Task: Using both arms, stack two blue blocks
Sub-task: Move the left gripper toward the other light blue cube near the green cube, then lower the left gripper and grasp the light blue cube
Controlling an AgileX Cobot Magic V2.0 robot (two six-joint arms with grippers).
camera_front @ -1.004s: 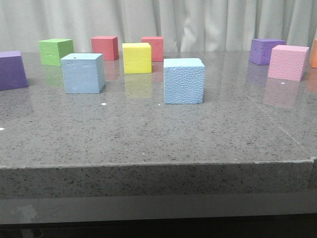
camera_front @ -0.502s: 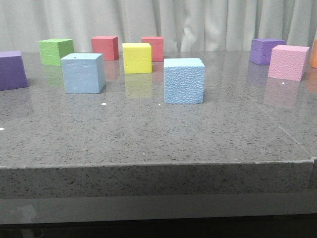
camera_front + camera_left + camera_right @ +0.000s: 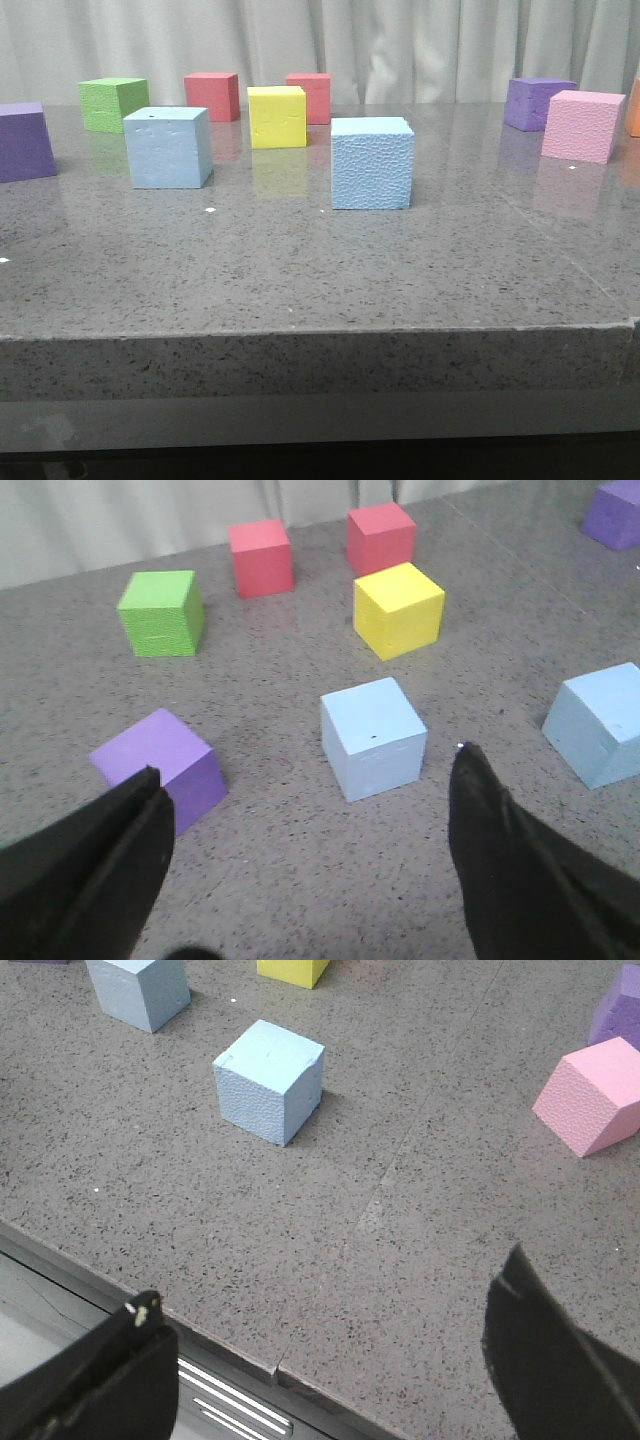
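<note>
The smooth blue block (image 3: pixel 168 148) stands on the grey table at the left; the pebbled blue block (image 3: pixel 371 163) stands near the middle, apart from it. In the left wrist view the smooth block (image 3: pixel 373 737) lies ahead of my open, empty left gripper (image 3: pixel 308 770), with the pebbled block (image 3: pixel 600 722) off to one side. In the right wrist view the pebbled block (image 3: pixel 269 1081) and the smooth block (image 3: pixel 140 990) lie well ahead of my open, empty right gripper (image 3: pixel 325 1295), which hangs over the table's front edge. Neither gripper shows in the front view.
Other cubes ring the back: green (image 3: pixel 113 103), two red (image 3: pixel 211 96), yellow (image 3: pixel 277 116), purple at left (image 3: pixel 24 141) and right (image 3: pixel 536 103), pink (image 3: pixel 581 125). The table's front edge (image 3: pixel 320 335) runs across the front view.
</note>
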